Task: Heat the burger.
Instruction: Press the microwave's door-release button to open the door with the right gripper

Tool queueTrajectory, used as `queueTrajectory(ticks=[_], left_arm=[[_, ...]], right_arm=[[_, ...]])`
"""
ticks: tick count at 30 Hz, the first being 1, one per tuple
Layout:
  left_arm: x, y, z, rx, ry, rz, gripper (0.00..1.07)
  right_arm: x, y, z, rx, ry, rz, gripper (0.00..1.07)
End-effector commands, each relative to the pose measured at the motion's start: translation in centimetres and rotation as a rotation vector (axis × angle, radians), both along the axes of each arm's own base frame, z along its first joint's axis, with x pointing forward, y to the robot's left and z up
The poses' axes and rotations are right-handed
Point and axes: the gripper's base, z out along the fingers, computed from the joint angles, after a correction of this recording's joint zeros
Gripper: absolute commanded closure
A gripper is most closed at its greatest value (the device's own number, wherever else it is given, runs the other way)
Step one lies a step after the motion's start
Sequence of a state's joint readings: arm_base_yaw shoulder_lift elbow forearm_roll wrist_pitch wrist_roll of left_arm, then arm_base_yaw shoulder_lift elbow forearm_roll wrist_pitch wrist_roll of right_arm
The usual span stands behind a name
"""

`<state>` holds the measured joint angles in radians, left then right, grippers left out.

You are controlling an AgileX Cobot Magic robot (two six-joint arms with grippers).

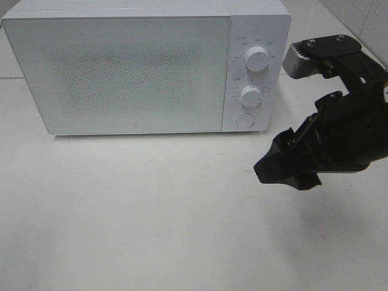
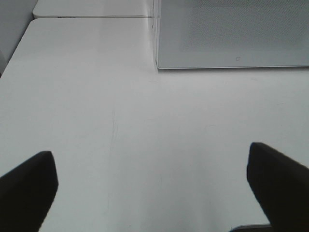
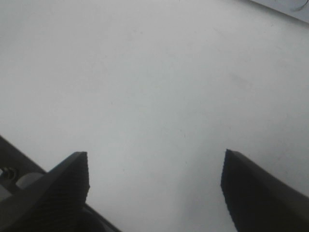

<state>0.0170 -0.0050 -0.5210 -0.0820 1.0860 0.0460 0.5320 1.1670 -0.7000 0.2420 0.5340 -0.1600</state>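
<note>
The left hand point(image 2: 149, 155) hangs over the near left part of the white bench point(image 1: 151, 212). Its two dark fingers point(image 2: 29, 186) are spread wide with only bare bench between them. Far from it stands the white microwave point(image 1: 121, 73), its speckled door closed across the left and middle of the scene. On the panel at the door's right sit an upper knob point(image 1: 257, 59), a lower knob point(image 1: 250, 94) and a round button point(image 1: 245, 119) beneath them. To the right of the microwave and nearer, the black right hand point(image 1: 282, 176) hovers above the bench, tips pointing left. Its fingers point(image 3: 63, 186) stand apart, pinching nothing. The burger's place cannot be told: no view shows it.
</note>
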Motion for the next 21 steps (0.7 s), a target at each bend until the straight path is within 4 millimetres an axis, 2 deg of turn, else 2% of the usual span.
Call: queueTrajectory(ticks=[1,5,12,21], left_arm=[[0.0,0.0,0.0,-0.004,-0.017,0.003,0.07],[0.0,0.0,0.0,-0.004,-0.017,0.003,0.07],[0.0,0.0,0.0,-0.004,-0.017,0.003,0.07],[0.0,0.0,0.0,-0.004,-0.017,0.003,0.07]], right_arm=[[-1.4,-0.9,1.2,-0.041,0.053,0.034,0.32],[-3.3,-1.8,2.2,-0.059,0.098,0.062,0.32],[-5.2,-2.7,3.2,-0.064,0.138,0.065,0.32],[-8.0,-5.5,4.4,-0.147,0.135,-0.032,0.32]])
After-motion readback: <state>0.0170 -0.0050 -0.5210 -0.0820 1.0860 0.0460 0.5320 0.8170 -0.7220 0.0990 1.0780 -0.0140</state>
